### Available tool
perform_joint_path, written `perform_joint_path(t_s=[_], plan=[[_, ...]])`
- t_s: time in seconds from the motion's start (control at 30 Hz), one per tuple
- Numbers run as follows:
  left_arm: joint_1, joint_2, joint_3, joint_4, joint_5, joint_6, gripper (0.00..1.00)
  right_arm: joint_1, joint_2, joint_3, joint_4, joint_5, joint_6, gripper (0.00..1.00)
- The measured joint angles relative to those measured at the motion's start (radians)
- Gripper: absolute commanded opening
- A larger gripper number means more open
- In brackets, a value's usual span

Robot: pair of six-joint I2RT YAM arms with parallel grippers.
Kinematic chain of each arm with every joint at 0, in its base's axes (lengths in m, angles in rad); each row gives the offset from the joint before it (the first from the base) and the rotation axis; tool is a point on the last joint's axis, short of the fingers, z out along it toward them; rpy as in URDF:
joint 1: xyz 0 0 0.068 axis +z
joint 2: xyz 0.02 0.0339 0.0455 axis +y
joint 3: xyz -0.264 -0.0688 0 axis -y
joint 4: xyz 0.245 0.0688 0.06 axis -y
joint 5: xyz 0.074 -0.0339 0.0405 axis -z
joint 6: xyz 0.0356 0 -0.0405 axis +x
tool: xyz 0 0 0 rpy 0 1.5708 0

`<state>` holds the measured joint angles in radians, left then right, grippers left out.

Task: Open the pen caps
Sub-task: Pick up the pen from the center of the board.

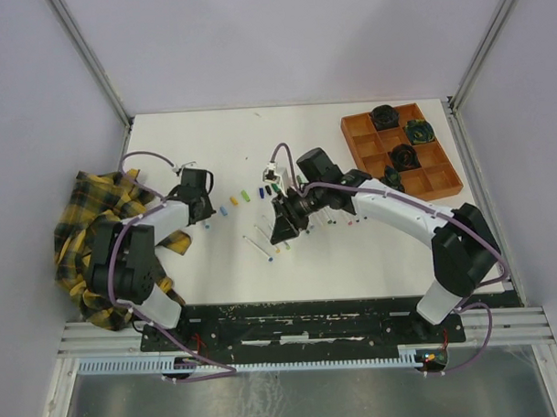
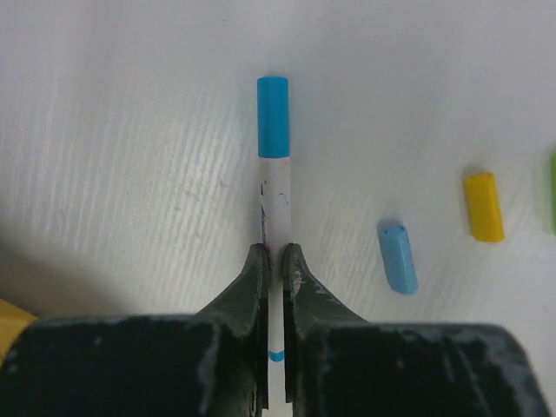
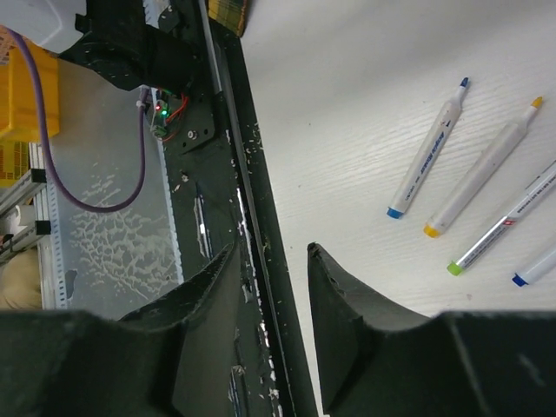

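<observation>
My left gripper [image 2: 275, 252] is shut on a white pen barrel [image 2: 276, 195] lying on the table. The pen's blue cap [image 2: 272, 115] is still on, pointing away past the fingertips. To its right lie loose pen caps: a blue one [image 2: 398, 258], a yellow one [image 2: 484, 206] and a green sliver at the frame edge. From above, the left gripper [image 1: 204, 214] sits at the left end of a row of loose caps [image 1: 245, 195]. My right gripper [image 3: 271, 248] is open with nothing in it, over the middle of the table, beside several uncapped pens [image 3: 428, 150].
An orange tray [image 1: 400, 154] with black round objects stands at the back right. A yellow plaid cloth [image 1: 87, 233] is bunched at the table's left edge under the left arm. More pens [image 1: 261, 244] lie just left of the right gripper [image 1: 284, 228].
</observation>
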<state>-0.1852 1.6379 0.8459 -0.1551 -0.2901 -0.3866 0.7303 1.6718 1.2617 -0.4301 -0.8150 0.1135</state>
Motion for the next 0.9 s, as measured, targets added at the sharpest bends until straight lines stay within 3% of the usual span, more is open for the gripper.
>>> perform_joint_path(t_s=[0.27,0.5,0.7,0.9], plan=[[-0.043,-0.388,-0.192,0.125,0.175,-0.106,0.03,-0.044,-0.114,-0.089,0.126,-0.101,0.029,0.54],[-0.212,-0.719,-0.484,0.509,0.296,-0.299,0.03,-0.107,-0.272,-0.3,0.446,-0.145,0.193,0.72],[-0.365,-0.846,-0.659,0.83,0.289,-0.402,0.03,-0.109,-0.341,-0.386,0.703,-0.15,0.295,0.73],[-0.491,-0.86,-0.682,1.076,0.246,-0.413,0.03,-0.109,-0.317,-0.407,0.866,-0.15,0.407,0.72]])
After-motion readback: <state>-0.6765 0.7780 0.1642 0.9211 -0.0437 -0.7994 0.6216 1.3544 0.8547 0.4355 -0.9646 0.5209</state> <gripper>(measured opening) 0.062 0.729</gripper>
